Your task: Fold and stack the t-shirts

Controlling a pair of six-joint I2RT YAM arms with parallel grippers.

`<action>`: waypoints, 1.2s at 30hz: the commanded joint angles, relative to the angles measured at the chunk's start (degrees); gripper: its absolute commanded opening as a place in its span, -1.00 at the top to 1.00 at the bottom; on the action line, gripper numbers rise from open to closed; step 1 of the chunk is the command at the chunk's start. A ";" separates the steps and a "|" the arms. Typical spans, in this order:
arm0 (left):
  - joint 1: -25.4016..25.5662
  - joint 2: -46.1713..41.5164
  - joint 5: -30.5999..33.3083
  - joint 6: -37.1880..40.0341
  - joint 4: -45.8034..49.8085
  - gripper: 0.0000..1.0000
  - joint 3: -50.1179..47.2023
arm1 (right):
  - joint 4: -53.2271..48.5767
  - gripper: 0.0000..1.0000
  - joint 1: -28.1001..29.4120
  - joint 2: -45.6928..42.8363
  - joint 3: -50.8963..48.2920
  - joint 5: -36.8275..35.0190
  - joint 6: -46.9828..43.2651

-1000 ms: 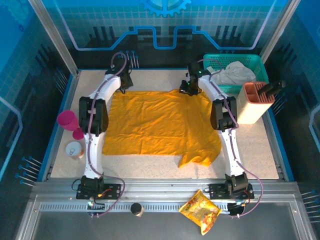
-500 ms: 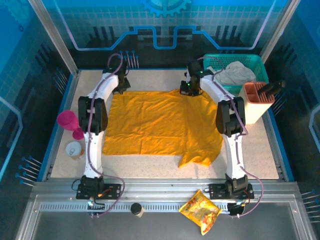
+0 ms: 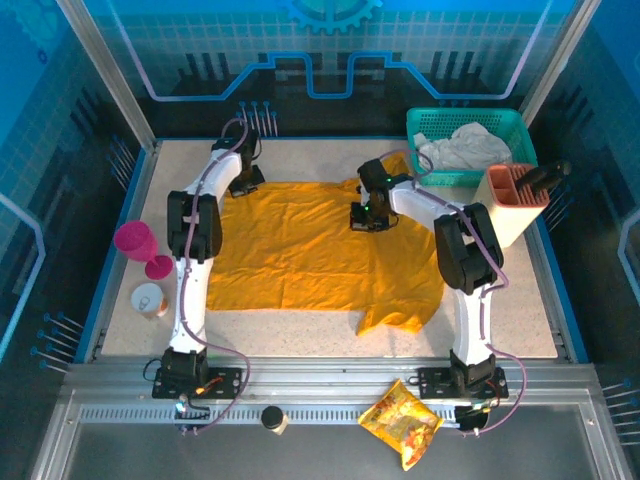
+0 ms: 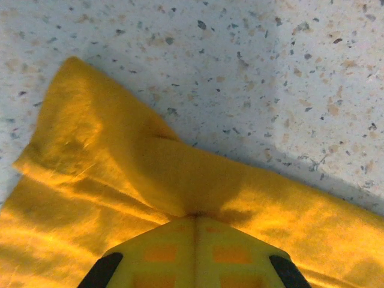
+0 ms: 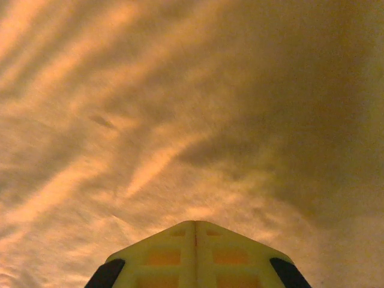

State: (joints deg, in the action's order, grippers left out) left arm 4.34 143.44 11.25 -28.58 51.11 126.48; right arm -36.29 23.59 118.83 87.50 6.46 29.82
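One large plain orange-yellow t-shirt (image 3: 300, 250) lies spread flat over the middle of the table. My left gripper (image 3: 243, 182) sits at its far left corner. In the left wrist view that gripper (image 4: 193, 216) is shut on the t-shirt (image 4: 120, 156), with creases running into the closed tips. My right gripper (image 3: 368, 214) hangs over the far right part of the shirt. Its jaws (image 5: 193, 222) are shut, with t-shirt cloth (image 5: 180, 90) close behind them. A strip of the cloth (image 3: 398, 165) lies beyond the right arm.
A teal basket (image 3: 512, 124) holding white cloth (image 3: 468, 146) stands at the far right. Beside it is a salmon holder (image 3: 512, 205) with a black tool. A pink cup (image 3: 133, 240) and a can (image 3: 150, 298) stand at the left. A snack packet (image 3: 400, 420) lies on the front rail.
My right gripper closed at the shirt's far right edge, then moved nearer over the shirt. The left gripper stayed shut at the far left corner.
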 commanded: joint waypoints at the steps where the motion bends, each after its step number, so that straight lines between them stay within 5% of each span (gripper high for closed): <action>1: -0.21 0.57 -2.27 -0.92 2.13 1.00 1.98 | 2.75 1.00 0.50 0.24 -2.10 0.24 2.68; 12: -0.21 -11.08 -1.28 -0.43 -4.99 0.93 -13.86 | 1.58 1.00 0.62 3.33 0.37 -0.39 2.78; 15: -0.51 -13.38 1.18 -0.51 -5.32 0.11 -15.79 | 1.40 1.00 0.66 3.93 0.57 -0.14 2.78; 18: -1.49 -13.87 2.34 -0.77 -4.80 -0.21 -15.52 | 1.16 1.00 0.65 4.28 0.70 0.14 2.70; 22: -3.81 -12.88 1.75 -1.64 -5.05 -0.13 -14.49 | 1.31 1.00 0.64 4.22 0.30 0.30 2.70; 27: -5.57 -8.39 1.03 -1.14 -3.30 0.30 -9.19 | 1.17 1.00 0.57 4.18 0.20 0.40 2.60; 36: -6.34 -4.61 -0.60 -1.02 -4.06 0.36 -4.04 | 0.92 1.00 0.56 3.96 0.05 0.22 2.56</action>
State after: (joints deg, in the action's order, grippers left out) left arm -1.98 137.36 11.92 -29.89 46.22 119.92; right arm -34.20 23.73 121.56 87.37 6.50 31.97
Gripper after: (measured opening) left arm 0.320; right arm 0.057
